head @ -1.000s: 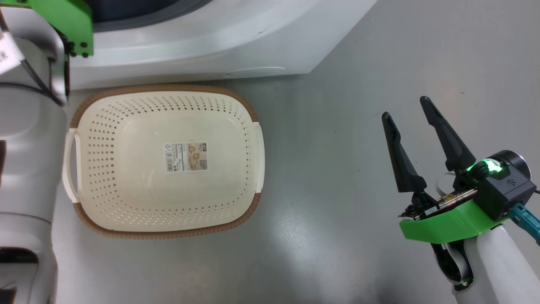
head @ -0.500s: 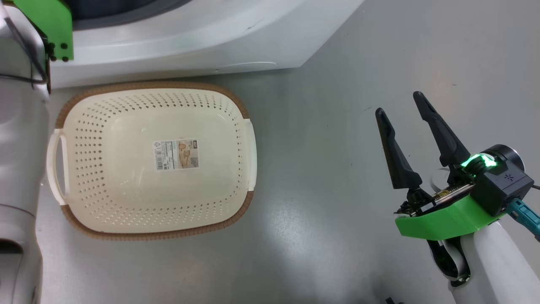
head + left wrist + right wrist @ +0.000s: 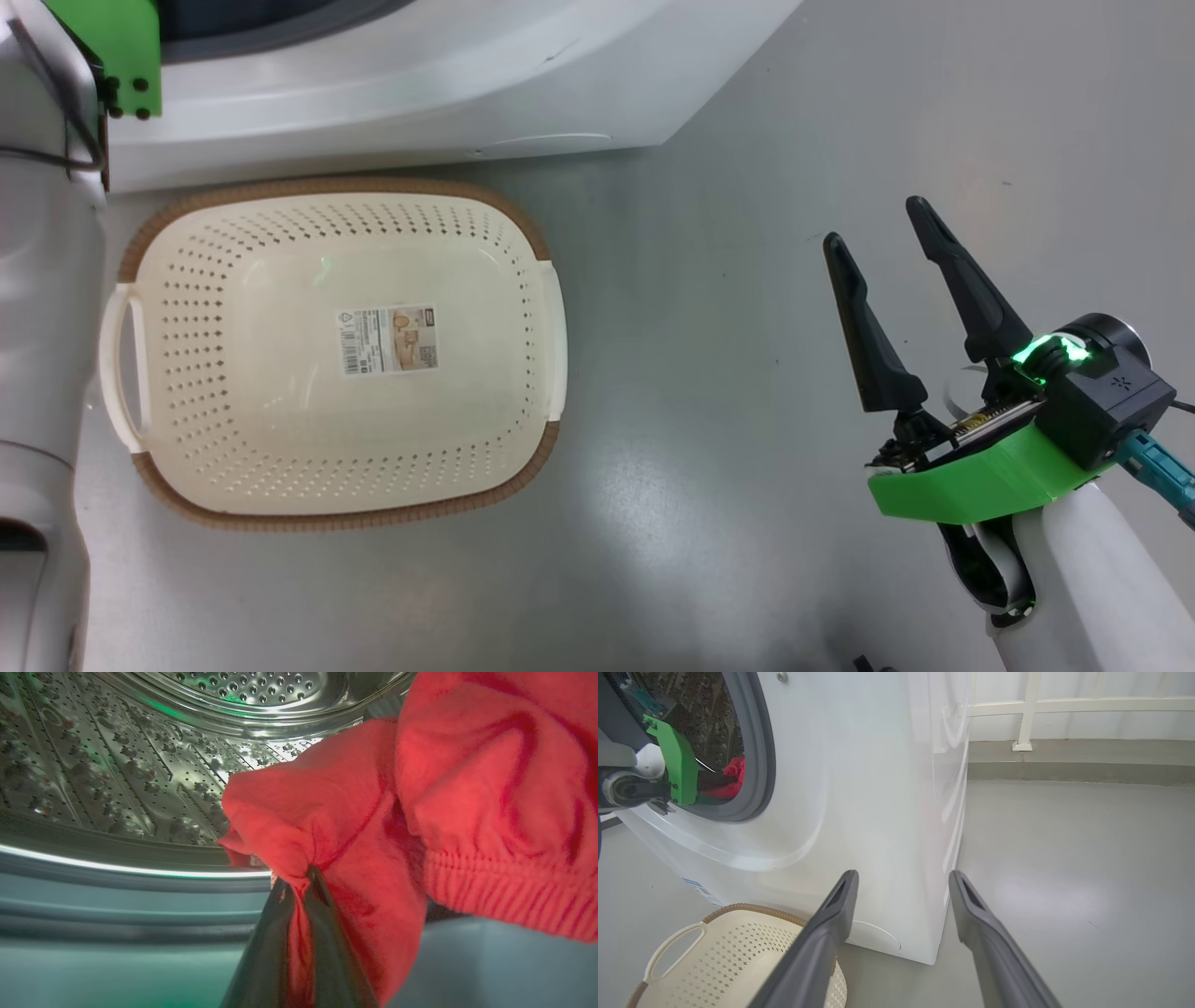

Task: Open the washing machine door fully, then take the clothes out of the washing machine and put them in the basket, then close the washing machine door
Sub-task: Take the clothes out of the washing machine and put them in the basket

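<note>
In the left wrist view my left gripper [image 3: 306, 877] is shut on a fold of the red clothes [image 3: 420, 802], just inside the washing machine's steel perforated drum [image 3: 117, 765]. The right wrist view shows the left arm's green bracket [image 3: 675, 765] reaching into the washing machine [image 3: 859, 788] through its uncovered opening, with the red clothes [image 3: 733, 772] behind it. The washing machine door is out of view. The cream basket [image 3: 327, 185] stands empty on the floor before the washing machine [image 3: 420, 84]. My right gripper [image 3: 873, 224] hangs open over the bare floor to the basket's right, holding nothing.
Grey floor [image 3: 709, 467] spreads between the basket and my right arm. In the right wrist view the basket [image 3: 738, 907] sits at the machine's foot, and a white railing [image 3: 1027, 709] runs along the back wall to the machine's right.
The head camera has shifted, so the basket and machine sit a little further left in the picture. My left gripper has closed on the red fabric. The right gripper stays open.
</note>
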Robot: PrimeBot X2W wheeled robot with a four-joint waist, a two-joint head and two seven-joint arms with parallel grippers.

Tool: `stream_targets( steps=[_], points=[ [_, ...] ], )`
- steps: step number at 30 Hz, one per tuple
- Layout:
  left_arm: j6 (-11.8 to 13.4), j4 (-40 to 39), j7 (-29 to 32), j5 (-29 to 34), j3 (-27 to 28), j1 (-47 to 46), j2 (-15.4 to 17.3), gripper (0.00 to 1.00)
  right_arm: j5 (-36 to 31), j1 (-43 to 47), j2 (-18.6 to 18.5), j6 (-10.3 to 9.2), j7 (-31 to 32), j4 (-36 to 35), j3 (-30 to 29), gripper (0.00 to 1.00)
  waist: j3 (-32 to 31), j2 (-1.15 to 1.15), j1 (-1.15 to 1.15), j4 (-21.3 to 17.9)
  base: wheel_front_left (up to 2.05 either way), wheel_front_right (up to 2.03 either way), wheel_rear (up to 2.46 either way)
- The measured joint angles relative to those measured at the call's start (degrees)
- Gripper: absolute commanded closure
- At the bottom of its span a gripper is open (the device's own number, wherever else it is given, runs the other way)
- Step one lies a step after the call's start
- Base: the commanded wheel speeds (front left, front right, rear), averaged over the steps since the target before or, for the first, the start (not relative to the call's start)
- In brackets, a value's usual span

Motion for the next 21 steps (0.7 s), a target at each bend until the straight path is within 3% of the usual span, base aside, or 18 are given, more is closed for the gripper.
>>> stream_targets(
  steps=[11,21],
  points=[
    [0.13,-3.45,-10.76,-1.24,-0.37,1.76,0.04,1.0,-0.08,0.29,-0.03,0.0,0.0,0.59,-0.09,0.0,-2.46,0.0,0.0,0.9,0.0,0.0,0.0],
    [0.66,-12.23,-12.8,-2.58,-0.65,6.46,-0.54,1.0,-0.58,0.68,-0.21,0.0,0.0,0.89,-0.58,0.0,-5.97,0.0,0.0,1.74,0.0,0.0,0.0]
  ],
)
